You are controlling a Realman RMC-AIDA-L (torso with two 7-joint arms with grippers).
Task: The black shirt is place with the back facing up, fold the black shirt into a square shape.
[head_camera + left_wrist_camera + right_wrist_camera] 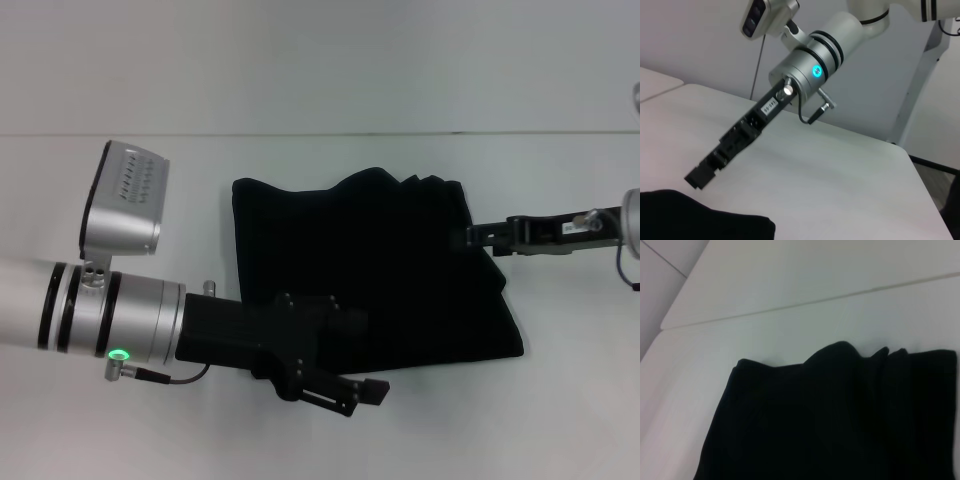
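White tabletop [330,80] carries the black shirt [390,270], already folded squarish; right gripper [478,237] at its edge, left gripper [365,393] over its near edge, likely tidying; left gripper open, cannot tell the right's finger state

Black shirt [380,270]: your head view hides its near-left corner behind the left gripper [355,392]. Black on black, so you can hardly tell one of that gripper's fingers apart from the fabric.

Right gripper [478,237]: its tip merges with the shirt's right edge; you cannot judge contact or finger state.

Left wrist view: only 1 corner of the shirt shows, cut by the frame edge.

Right wrist view: shirt cut off only at the bottom; fold layers unreadable.
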